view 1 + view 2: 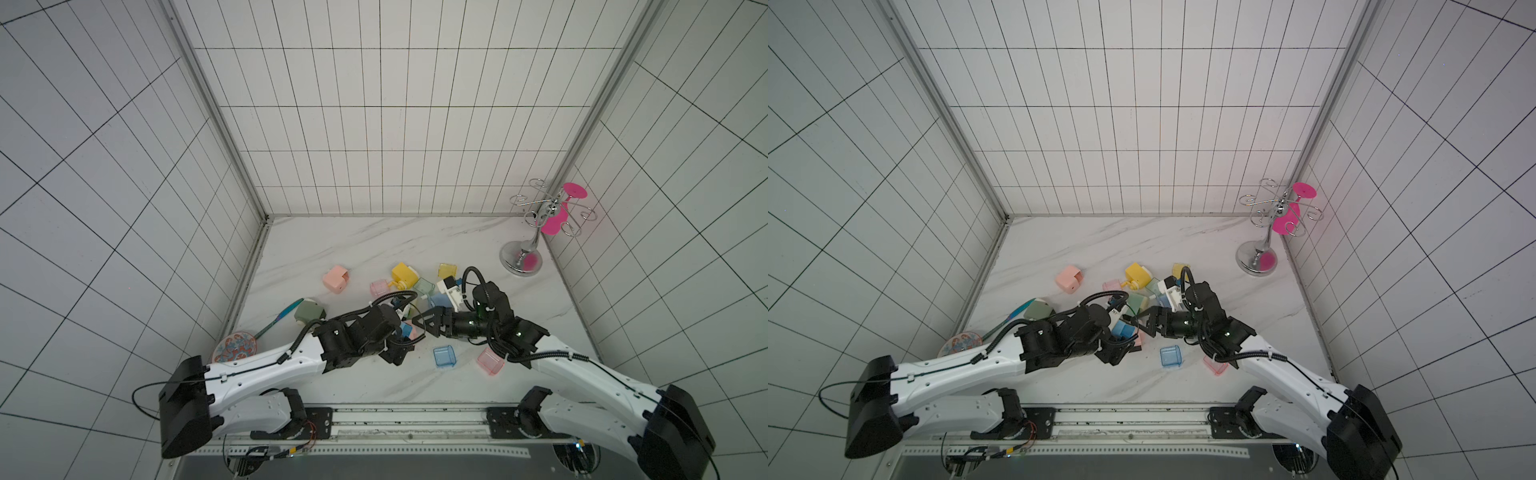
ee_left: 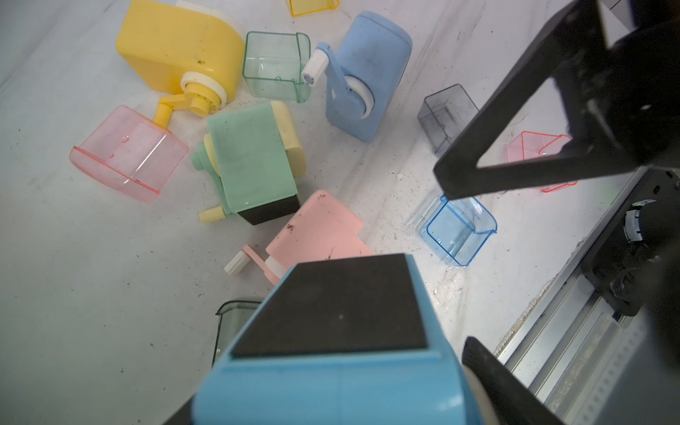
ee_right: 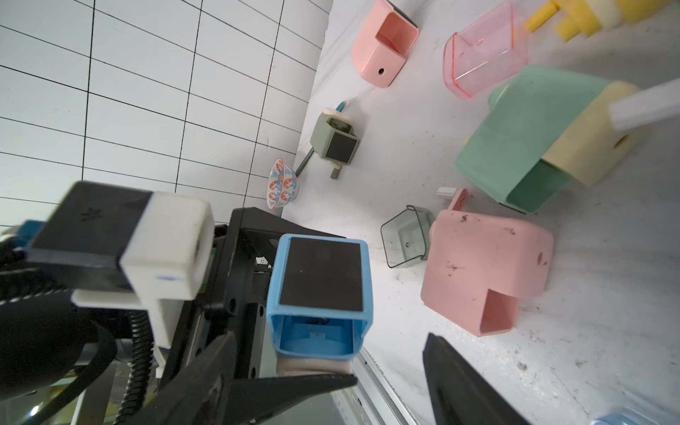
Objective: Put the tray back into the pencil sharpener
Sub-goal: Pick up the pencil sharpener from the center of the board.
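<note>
Top views, hidden: my own left wrist covers most of the blue sharpener (image 1: 1123, 330); I see only a sliver of it.
Top views, arms: both reach inward, and the right gripper (image 1: 419, 330) points its tips at the left gripper (image 1: 1121, 333).
Left wrist: the left jaws clamp the sharpener, which is blurred up close. The blue tray (image 2: 458, 230) lies on the table (image 2: 92, 294) beyond them, unheld.
Right wrist: the right jaws are spread wide and empty, with the sharpener's open slot just ahead of them.

White tiled walls (image 1: 374, 124) with dark grout lines enclose a white marble-patterned bench (image 1: 374, 241) on three sides. Grey metal posts (image 1: 212, 107) run up both back corners; a metal rail (image 1: 411, 424) edges the front. Lighting is even.
</note>
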You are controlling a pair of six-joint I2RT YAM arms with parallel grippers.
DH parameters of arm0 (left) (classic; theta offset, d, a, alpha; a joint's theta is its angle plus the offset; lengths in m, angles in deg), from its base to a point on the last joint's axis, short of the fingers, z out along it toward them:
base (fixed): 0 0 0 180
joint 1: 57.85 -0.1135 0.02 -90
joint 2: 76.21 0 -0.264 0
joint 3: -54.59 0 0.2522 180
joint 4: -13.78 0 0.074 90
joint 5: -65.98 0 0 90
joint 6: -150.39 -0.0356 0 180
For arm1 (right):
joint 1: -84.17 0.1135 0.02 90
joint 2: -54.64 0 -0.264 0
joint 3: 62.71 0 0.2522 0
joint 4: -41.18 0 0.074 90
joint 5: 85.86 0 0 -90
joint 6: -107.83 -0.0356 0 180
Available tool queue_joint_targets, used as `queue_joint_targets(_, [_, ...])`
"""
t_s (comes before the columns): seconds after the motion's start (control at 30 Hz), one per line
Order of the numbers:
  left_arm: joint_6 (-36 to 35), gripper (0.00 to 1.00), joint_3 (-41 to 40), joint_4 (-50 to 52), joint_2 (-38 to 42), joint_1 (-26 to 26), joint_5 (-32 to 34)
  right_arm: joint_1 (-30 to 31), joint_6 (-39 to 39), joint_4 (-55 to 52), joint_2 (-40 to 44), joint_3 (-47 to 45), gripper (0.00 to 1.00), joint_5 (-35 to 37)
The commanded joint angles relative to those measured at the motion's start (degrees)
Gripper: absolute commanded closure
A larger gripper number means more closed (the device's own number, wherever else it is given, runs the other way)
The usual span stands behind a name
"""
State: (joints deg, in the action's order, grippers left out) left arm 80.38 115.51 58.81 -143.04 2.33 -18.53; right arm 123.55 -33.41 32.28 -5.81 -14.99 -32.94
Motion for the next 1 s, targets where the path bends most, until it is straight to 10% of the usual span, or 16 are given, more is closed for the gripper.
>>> queue_joint_targets(0.0, [-2.27, 0.54, 2.06, -3.98, 0.62, 0.45, 0.06, -0.26, -1.42, 5.21, -1.41, -0.69, 0.15, -4.26])
queue_joint_targets(0.63, [-4.05, 0.54, 3.30, -5.05, -0.43, 1.08, 0.56, 5.22, -7.19, 14.11, -9.75, -1.19, 0.27, -4.24])
queue_joint_targets(0.87, [-4.26, 0.51, 3.75, -5.01, -1.10, 1.25, 1.00, 5.65, -8.41, 15.50, -11.18, -1.35, 0.52, -4.23])
queue_joint_targets(0.97, [-4.33, 0.32, 3.74, -5.04, -1.02, 1.25, 1.49, 5.63, -9.48, 16.84, -11.44, -1.65, 0.67, -4.48])
